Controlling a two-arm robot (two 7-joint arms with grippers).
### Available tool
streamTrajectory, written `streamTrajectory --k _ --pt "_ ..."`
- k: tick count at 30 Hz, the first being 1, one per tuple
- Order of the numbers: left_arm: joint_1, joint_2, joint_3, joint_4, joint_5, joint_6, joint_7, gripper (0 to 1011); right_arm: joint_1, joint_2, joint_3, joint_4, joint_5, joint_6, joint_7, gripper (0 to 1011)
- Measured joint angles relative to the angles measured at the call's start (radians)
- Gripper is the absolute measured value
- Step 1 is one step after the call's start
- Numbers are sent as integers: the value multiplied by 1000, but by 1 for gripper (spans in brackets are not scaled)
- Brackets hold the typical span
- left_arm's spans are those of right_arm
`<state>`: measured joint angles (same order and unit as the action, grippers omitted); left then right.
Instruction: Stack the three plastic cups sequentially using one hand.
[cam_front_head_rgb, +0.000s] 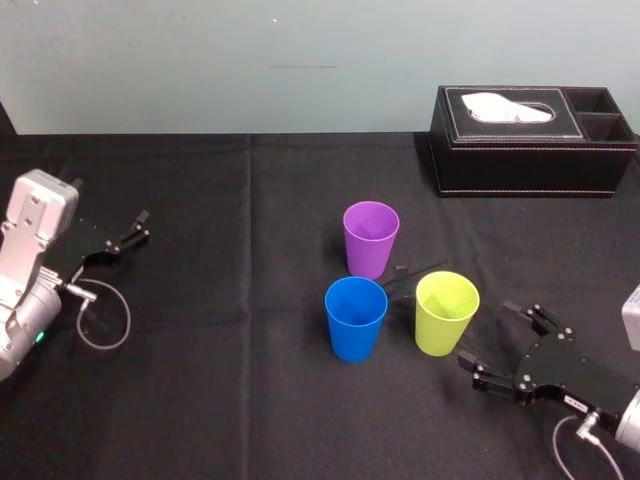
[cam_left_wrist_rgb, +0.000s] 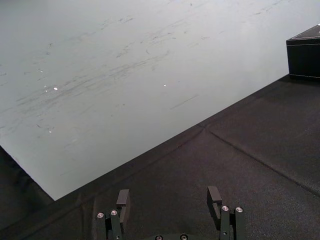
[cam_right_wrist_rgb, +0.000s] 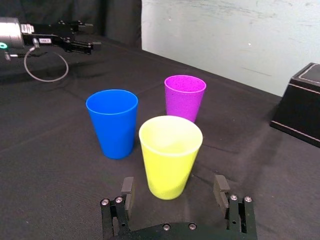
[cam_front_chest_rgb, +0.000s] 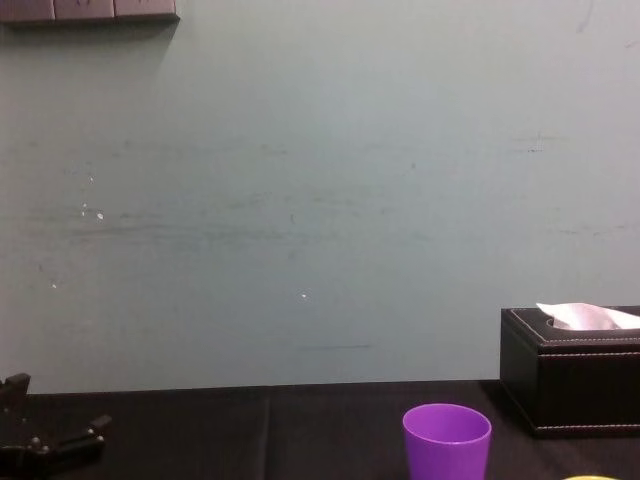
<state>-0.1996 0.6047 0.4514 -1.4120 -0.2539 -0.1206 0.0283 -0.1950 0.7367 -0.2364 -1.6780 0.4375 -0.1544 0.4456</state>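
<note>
At the near right of the black table, our right gripper moves with jaws spread, just beside the yellow-green cup. We see the blue cup left of it and the purple cup farther back, all upright and unstacked. Our left gripper sits at the left edge, jaws spread too.

From the chest, we see the purple cup cut off at the bottom edge with its foot out of sight, the yellow-green cup reduced to a sliver of rim at that same edge, and the tissue box clipped at the right. From the right wrist, the yellow-green cup's rim hides the purple cup's foot, the tissue box runs off the edge, and the right pincer shows us just its fingers and knuckles before the picture ends.
</note>
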Motion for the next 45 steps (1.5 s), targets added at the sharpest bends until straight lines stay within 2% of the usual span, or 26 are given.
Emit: streamTrajectory --k 11,20,36,45 --pt "0 0 0 0 0 0 0 1011 47 -41 -7 29 -2 33 47 1003" --pt "0 0 0 0 0 0 0 1011 95 -75 -10 59 21 73 88 1003" --pt "0 0 0 0 0 0 0 1011 182 -136 -55 113 -7 107 78 1003" --pt "0 0 0 0 0 0 0 1011 191 -144 -61 118 -12 115 71 1003"
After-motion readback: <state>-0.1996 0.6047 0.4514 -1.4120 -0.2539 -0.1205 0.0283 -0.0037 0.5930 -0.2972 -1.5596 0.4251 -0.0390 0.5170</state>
